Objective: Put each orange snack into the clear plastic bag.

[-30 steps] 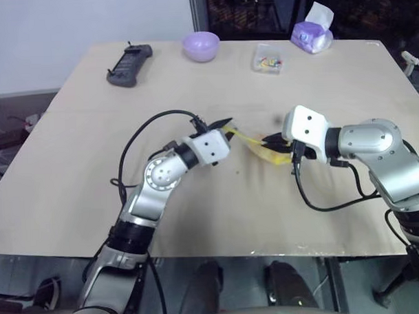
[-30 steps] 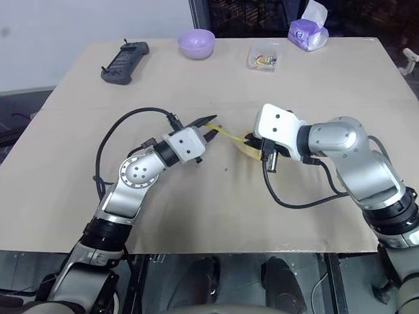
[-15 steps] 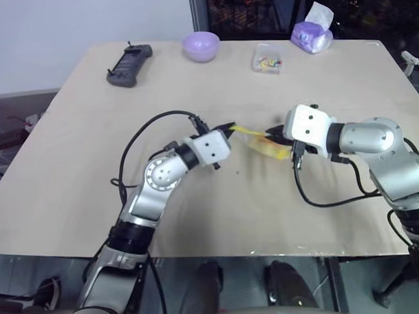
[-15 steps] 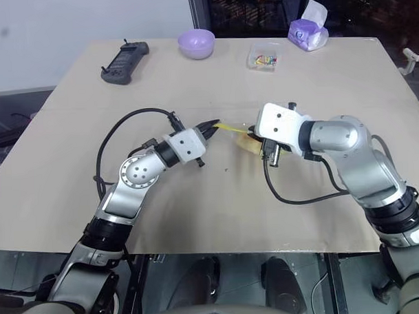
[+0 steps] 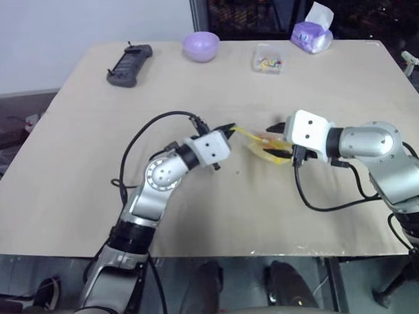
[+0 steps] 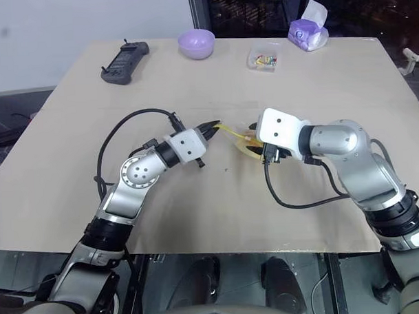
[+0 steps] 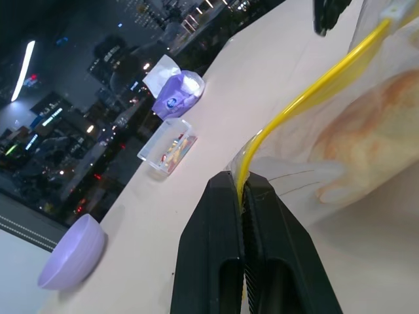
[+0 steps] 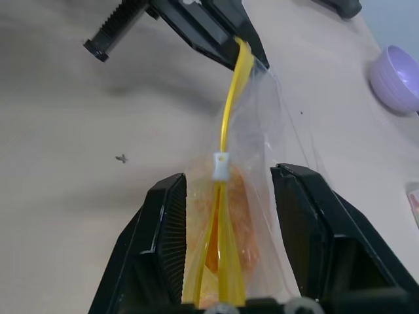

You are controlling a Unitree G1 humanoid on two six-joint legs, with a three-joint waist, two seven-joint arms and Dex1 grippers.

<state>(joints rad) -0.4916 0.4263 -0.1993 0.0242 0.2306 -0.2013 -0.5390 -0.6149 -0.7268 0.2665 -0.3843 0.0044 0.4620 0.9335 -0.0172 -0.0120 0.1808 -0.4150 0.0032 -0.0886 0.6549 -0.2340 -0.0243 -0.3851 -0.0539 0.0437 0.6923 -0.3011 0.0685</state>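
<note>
Orange snack (image 8: 226, 216) already inside clear plastic bag (image 8: 262, 163), centre frame in eye views, hanging between both hands above desk (image 5: 91, 120). Bag: thin, crinkly, slippery, light; snack likely soft, crushable (grip film, not bun). Best hold: yellow seal strip (image 7: 308, 98). Left hand (image 7: 243, 196) clenched on strip end. Right hand (image 8: 226, 196) released, fingers (image 8: 167, 222) apart either side of bag.

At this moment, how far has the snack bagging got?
Done: the orange snack already sits inside the clear plastic bag. In hand: the left tool is shut on the bag's yellow seal strip, while the right tool stands open around the bag with its slider. Left: apparently only closing the seal and letting go.
</note>
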